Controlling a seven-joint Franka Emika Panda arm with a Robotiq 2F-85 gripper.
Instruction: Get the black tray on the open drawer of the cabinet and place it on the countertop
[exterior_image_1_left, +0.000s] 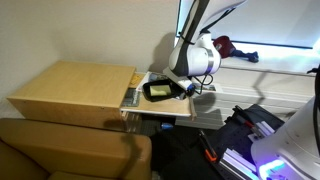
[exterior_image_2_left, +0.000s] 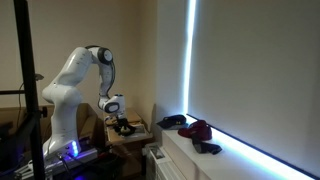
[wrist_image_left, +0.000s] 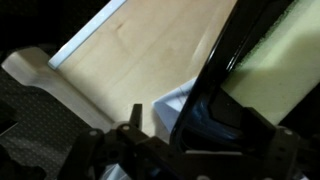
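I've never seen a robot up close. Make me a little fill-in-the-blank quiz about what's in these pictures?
The black tray holds a pale ___ block.
The tray lies on the open ___, not on the countertop.
The robot arm above it is coloured ___.
Missing words: yellow; drawer; white.

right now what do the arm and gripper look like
The arm is glossy white, made of rounded, bulky segments with dark bands at the joints. The gripper is black and blocky. Black cables can be seen near the wrist; no markings can be made out.
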